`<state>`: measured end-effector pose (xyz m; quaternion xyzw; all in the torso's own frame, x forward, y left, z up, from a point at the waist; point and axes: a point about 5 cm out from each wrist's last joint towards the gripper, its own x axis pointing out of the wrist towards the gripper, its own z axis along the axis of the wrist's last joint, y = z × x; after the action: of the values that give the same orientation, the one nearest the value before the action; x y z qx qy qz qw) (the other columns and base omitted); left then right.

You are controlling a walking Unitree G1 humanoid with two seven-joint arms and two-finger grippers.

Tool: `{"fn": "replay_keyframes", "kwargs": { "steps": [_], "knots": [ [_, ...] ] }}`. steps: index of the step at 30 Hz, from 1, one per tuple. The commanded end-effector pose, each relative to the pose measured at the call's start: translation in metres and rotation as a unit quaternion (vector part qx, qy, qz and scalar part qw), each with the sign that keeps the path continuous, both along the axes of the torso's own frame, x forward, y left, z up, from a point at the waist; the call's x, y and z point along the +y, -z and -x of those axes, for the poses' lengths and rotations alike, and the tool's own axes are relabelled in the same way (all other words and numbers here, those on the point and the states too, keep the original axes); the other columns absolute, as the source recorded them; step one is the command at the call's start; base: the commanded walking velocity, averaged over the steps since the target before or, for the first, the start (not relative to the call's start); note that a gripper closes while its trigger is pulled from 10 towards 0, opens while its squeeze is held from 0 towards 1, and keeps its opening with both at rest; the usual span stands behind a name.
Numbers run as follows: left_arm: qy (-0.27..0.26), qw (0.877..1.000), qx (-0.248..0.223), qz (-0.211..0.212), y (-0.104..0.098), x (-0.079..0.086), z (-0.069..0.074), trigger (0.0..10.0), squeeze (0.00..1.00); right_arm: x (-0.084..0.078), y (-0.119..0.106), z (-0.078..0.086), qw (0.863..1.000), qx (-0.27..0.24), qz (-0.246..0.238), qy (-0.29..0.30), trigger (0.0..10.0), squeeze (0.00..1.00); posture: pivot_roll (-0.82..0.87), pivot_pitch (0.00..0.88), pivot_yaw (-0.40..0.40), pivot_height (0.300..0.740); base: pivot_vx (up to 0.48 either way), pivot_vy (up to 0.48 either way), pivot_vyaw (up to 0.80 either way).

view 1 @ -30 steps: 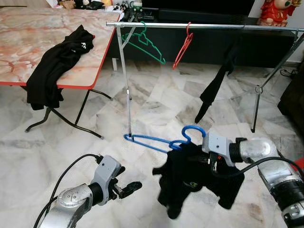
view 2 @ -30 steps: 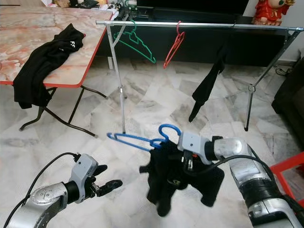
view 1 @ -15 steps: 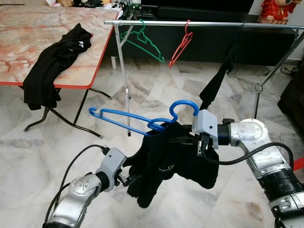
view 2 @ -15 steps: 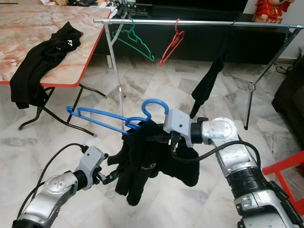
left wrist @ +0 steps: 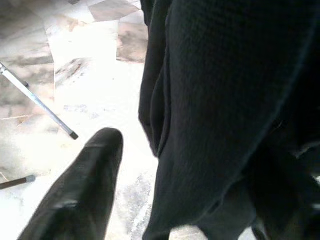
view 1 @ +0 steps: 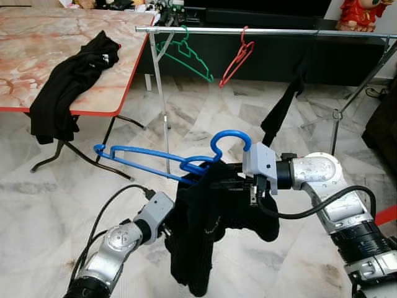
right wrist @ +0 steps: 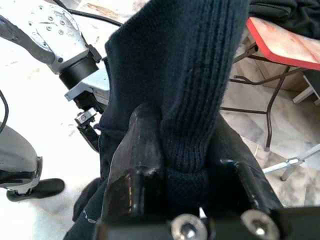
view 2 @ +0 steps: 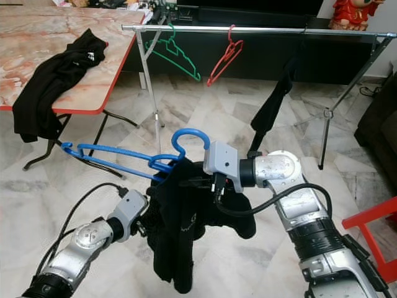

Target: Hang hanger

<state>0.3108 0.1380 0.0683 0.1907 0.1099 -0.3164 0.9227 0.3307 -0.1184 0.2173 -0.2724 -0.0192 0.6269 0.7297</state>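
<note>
- Tabletop [view 1: 37, 37]: marble-patterned with a red edge, ahead on your left; a black garment [view 1: 68, 84] is draped over its near edge and hangs down.
- Clothes rail [view 1: 279, 31]: a metal bar running across the view beyond the tabletop, higher and farther off than both hands. It carries a green hanger [view 1: 189, 56], a red hanger [view 1: 236, 59] and a dark hanging cloth [view 1: 282, 105].
- Black knit garment [view 1: 205, 223]: draped on the blue hanger, bunched, drooping toward the marble floor [view 1: 205, 124] between your two arms.
- Blue hanger [view 1: 167, 158]: held in mid-air, well short of the rail. Its long axis lies roughly level, pointing off to your left; its hook [view 1: 232, 139] curls upward just beside the right hand.
- Right hand [right wrist: 185, 150]: fingers clamped on a fold of the knit garment at the hanger's neck, so it carries hanger and garment together. It is the hand nearer the hook.
- Left hand [left wrist: 80, 195]: low, pressed against the hanging fabric. You cannot tell how far its fingers are parted; one dark finger lies beside the cloth.
- Deciding relation: the rail lies forward and above the hook, so expect the right arm to lift and reach out toward the free stretch of bar.
</note>
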Motion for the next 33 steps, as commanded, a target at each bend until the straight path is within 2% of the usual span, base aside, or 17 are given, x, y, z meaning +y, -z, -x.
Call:
{"fn": "replay_keyframes", "kwargs": {
  "steps": [1,7,18,33],
  "knots": [
    [0.013,1.0,0.013,-0.017,0.008,0.002,0.005,0.0,0.0,0.003,-0.007,0.004,1.0,-0.013,-0.006,-0.016,0.0,0.0,0.01,0.128,-0.075,0.74,0.0,0.0,0.0],
    [0.014,0.999,0.013,-0.03,0.013,0.005,0.007,0.0,0.0,0.004,-0.006,0.005,1.0,-0.014,-0.005,-0.016,0.0,0.0,0.01,0.126,-0.075,0.74,0.0,0.0,0.0],
    [0.0,1.0,-0.004,-0.03,0.01,-0.004,-0.004,0.0,0.0,0.006,-0.01,0.006,1.0,-0.02,-0.01,-0.018,0.0,0.0,0.01,0.126,-0.075,0.74,0.0,0.0,0.0],
    [-0.005,0.997,-0.003,-0.073,0.019,0.007,-0.002,0.0,0.0,0.007,-0.01,0.005,1.0,-0.022,-0.01,-0.012,0.0,0.0,0.01,0.14,-0.077,0.74,0.0,0.0,0.0]
  ]
}}
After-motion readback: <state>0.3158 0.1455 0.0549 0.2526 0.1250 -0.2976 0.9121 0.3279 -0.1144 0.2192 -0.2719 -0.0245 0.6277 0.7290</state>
